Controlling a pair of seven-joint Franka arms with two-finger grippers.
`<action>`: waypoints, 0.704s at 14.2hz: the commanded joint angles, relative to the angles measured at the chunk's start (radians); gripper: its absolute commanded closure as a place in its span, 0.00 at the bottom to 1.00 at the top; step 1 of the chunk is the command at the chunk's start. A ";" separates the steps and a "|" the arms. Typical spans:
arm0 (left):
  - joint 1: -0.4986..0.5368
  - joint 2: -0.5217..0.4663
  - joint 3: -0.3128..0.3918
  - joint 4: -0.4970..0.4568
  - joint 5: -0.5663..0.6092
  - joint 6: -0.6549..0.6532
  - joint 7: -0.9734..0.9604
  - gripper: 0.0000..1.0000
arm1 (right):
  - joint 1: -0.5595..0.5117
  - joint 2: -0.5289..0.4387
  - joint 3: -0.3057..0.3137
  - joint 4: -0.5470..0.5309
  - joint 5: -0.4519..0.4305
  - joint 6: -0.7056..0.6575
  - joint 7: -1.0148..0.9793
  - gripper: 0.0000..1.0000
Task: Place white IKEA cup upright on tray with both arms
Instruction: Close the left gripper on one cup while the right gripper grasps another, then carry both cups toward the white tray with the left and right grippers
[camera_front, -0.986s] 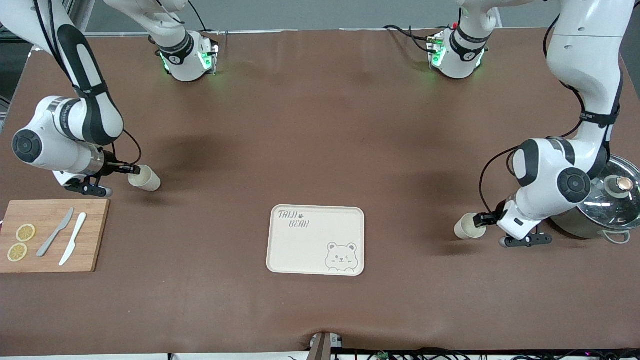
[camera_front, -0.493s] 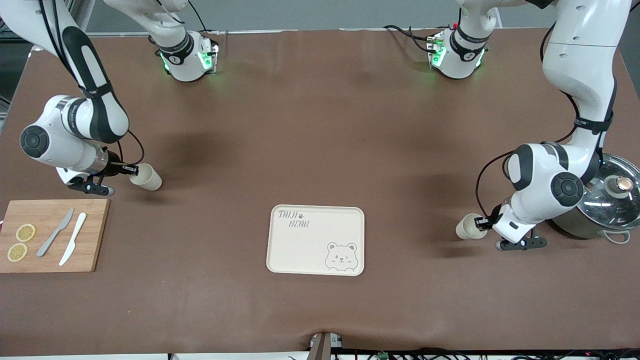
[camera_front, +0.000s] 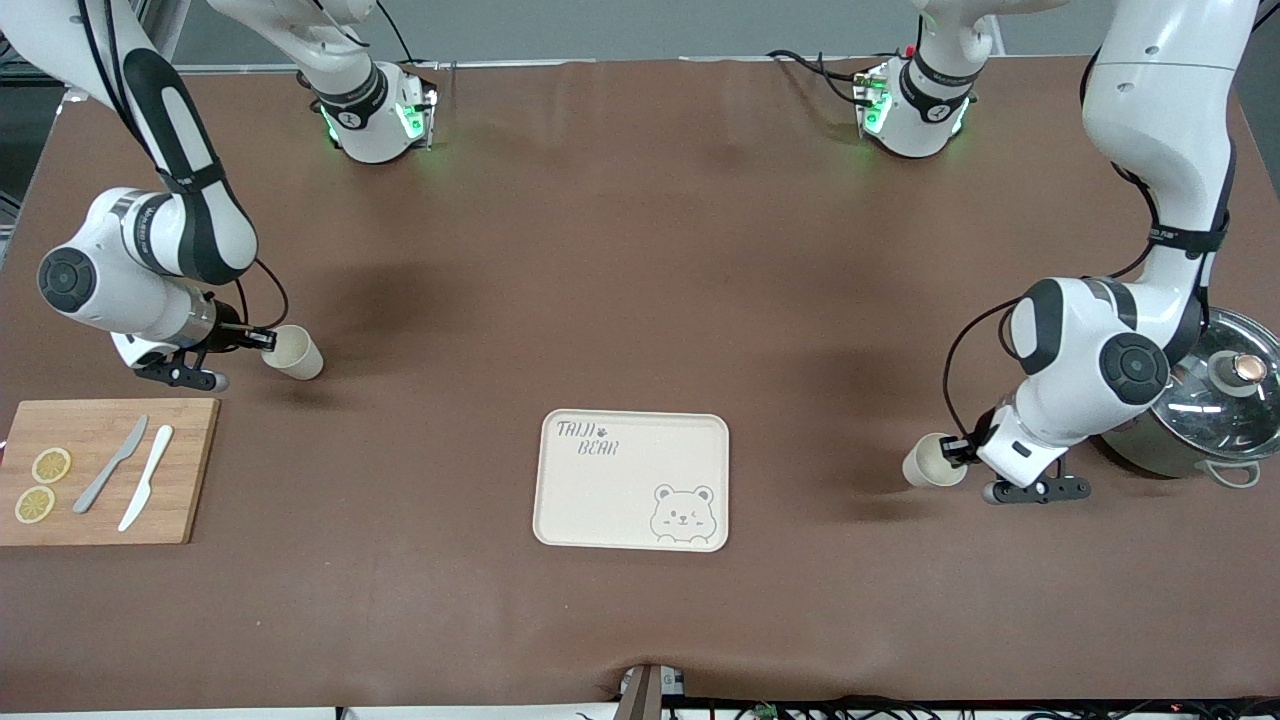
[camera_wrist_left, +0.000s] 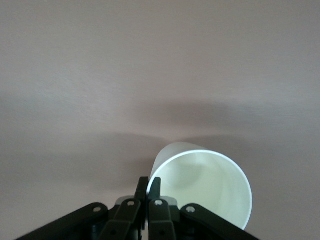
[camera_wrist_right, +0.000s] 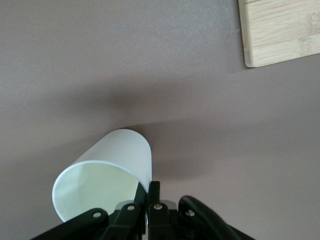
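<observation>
- Left gripper pinches one white cup's rim, fingers closed; the cup's base is hidden in the left wrist view.
- Right gripper likewise clamps a second white cup.
- Tray bare.

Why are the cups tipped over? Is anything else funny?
Both cups are tilted because each gripper pinches one by its rim: the left gripper holds the white cup beside the pot, the right gripper another cup above the cutting board. The tray has no cup on it. Nothing looks spilled or broken.
</observation>
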 joint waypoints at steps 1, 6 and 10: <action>-0.007 -0.029 -0.053 -0.010 -0.019 -0.024 -0.107 1.00 | -0.018 -0.027 0.011 -0.006 0.004 -0.007 0.001 1.00; -0.039 -0.014 -0.132 0.047 -0.019 -0.047 -0.375 1.00 | -0.014 -0.025 0.011 0.204 0.004 -0.293 0.004 1.00; -0.127 0.044 -0.130 0.151 -0.014 -0.067 -0.558 1.00 | 0.003 -0.017 0.013 0.362 0.006 -0.435 0.015 1.00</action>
